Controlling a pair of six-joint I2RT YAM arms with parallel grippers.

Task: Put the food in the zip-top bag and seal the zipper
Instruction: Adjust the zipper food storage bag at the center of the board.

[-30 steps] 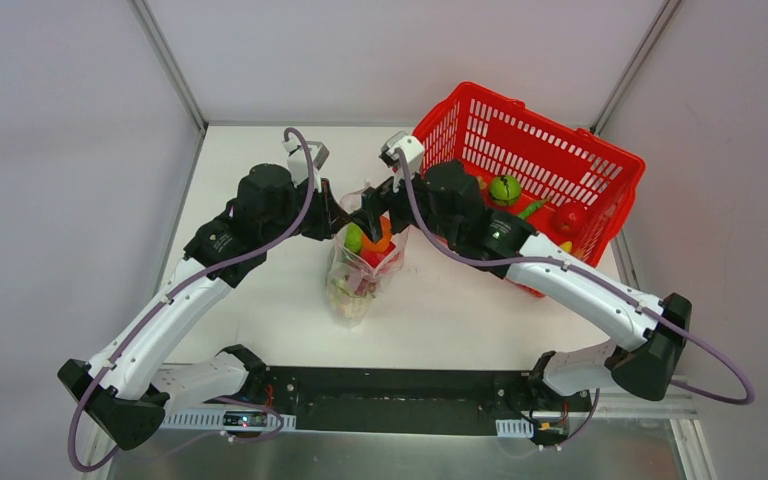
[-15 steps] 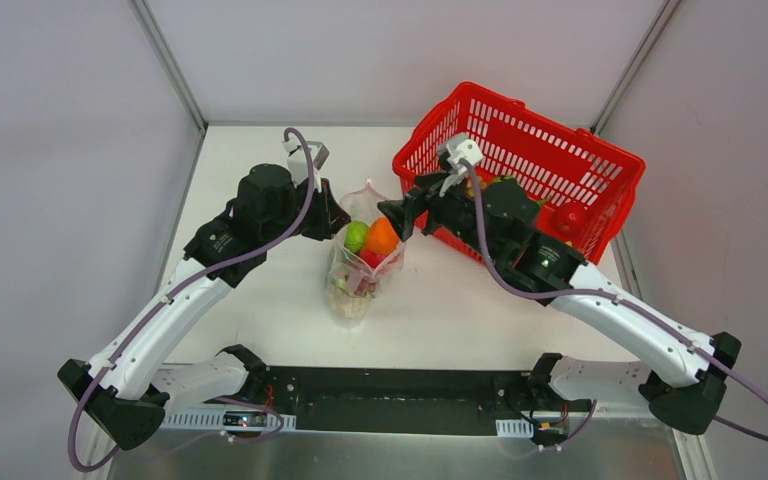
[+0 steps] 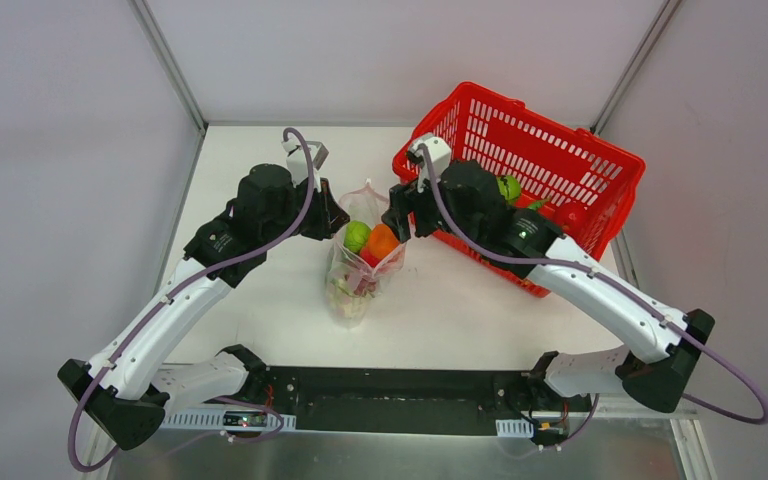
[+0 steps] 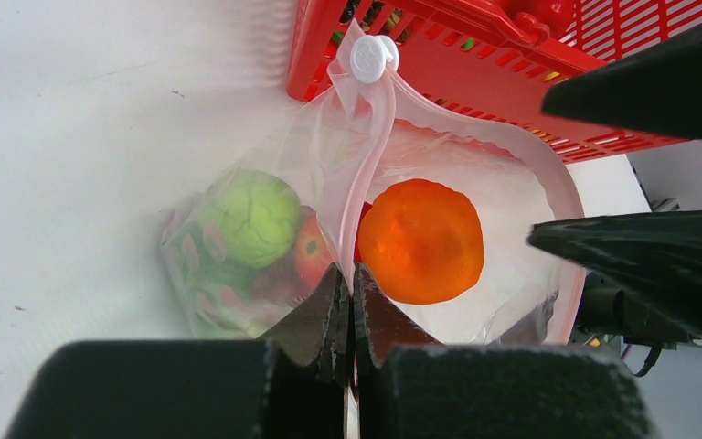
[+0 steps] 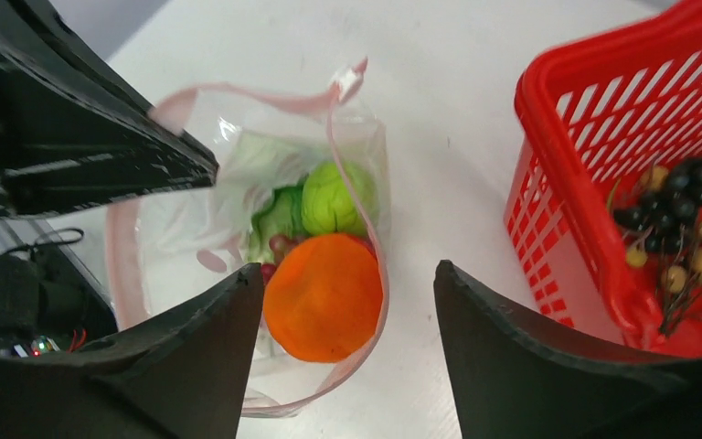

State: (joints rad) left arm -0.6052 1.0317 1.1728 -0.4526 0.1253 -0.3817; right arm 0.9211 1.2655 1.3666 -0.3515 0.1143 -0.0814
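In the middle of the white bench (image 3: 440, 310) the zip-top bag (image 3: 358, 283) stands with its mouth gaping upward. The left fingers (image 4: 348, 288) are pressed together on the left side of that mouth, pinching the pink zipper (image 4: 366, 183) strip and holding the rim up. The strip's white slider (image 4: 372, 57) sits at the far end of the mouth, close to the red basket (image 3: 520, 130). The right fingers (image 3: 400, 218) are spread wide astride the bag's right rim and hold nothing; the wrist view looks straight down between them into the bag. Some of the food lies inside: an orange fruit (image 4: 420, 240) on top, a green lettuce (image 4: 251, 215) beside it and a red fruit (image 4: 309, 261) lower down. The basket rests just to the right of the bag, with dark grapes (image 5: 676, 201), a green fruit (image 3: 506, 187) and a red piece (image 3: 570, 215) in it.
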